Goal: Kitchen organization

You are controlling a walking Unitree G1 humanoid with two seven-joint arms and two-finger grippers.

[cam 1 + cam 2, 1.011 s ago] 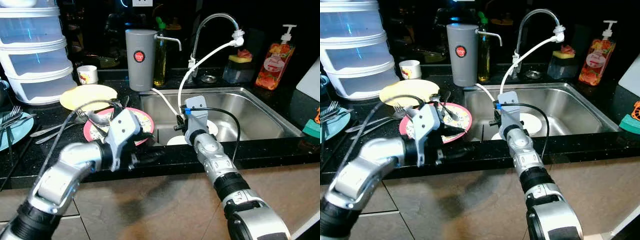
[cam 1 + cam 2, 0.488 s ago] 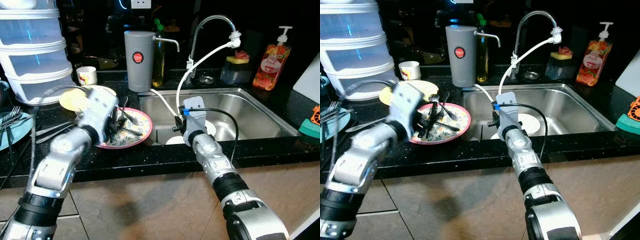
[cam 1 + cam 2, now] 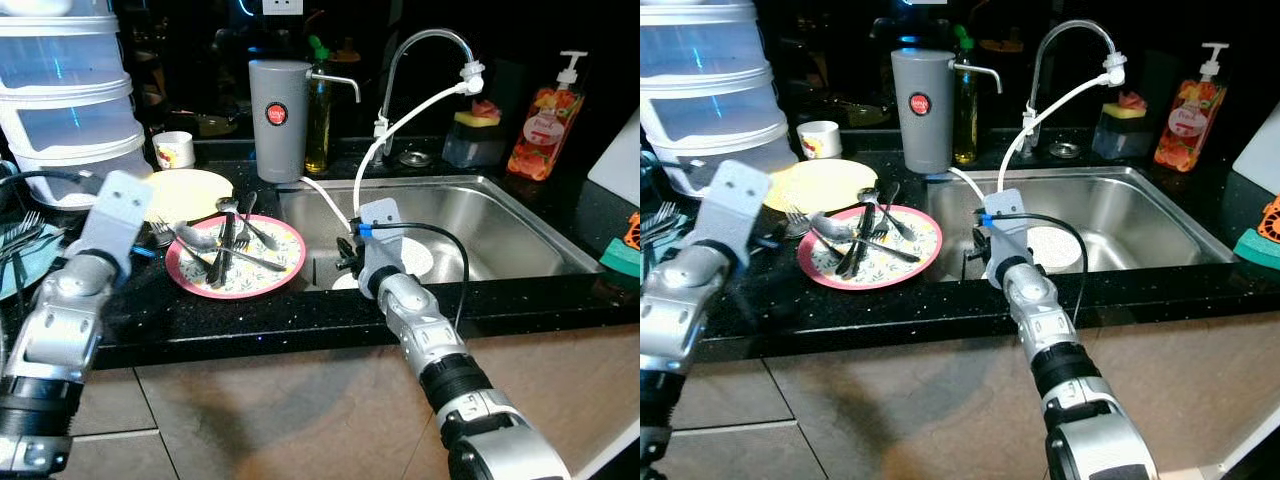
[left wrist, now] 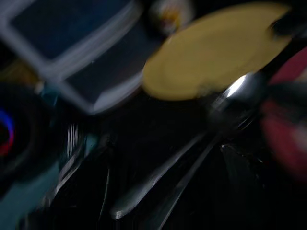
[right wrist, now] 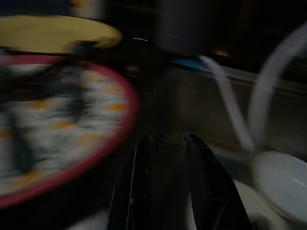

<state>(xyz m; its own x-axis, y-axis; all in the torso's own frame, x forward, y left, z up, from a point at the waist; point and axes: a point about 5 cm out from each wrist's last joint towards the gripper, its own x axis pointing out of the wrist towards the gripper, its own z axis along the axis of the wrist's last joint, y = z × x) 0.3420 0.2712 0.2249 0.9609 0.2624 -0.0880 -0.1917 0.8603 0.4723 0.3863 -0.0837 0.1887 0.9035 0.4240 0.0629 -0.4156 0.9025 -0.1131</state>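
Left eye view: I am standing at a black counter point(image 3: 300, 320) with a steel sink point(image 3: 500, 215) set into it. My right gripper point(image 5: 165, 187) is hanging over the sink's near left corner, just inside the rim; in the right wrist view its two black fingers point(image 5: 206, 182) are sitting a narrow gap apart with nothing between them. White dishes point(image 3: 1055, 245) are lying in the basin just beyond that gripper.

My left arm point(image 3: 75, 300) is reaching over the counter's left part, its wrist housing pointing toward the loose cutlery point(image 4: 158, 177) lying beside the yellow plate point(image 3: 185, 192). The left wrist view is blurring badly, so I cannot tell how my left gripper's fingers are standing or whether they are touching anything.

The pink-rimmed patterned plate point(image 3: 270, 275) is resting on the counter just left of the sink, carrying spoons and dark utensils point(image 3: 225, 245) laid across it. The yellow plate is sitting behind it, touching or overlapping its far edge. A teal plate with forks point(image 3: 20, 250) is sitting at the far left. Stacked clear containers point(image 3: 65, 100), a small cup point(image 3: 175, 148), a grey dispenser point(image 3: 275, 105), the faucet point(image 3: 425, 45) and a soap bottle point(image 3: 545, 120) are lining the back.
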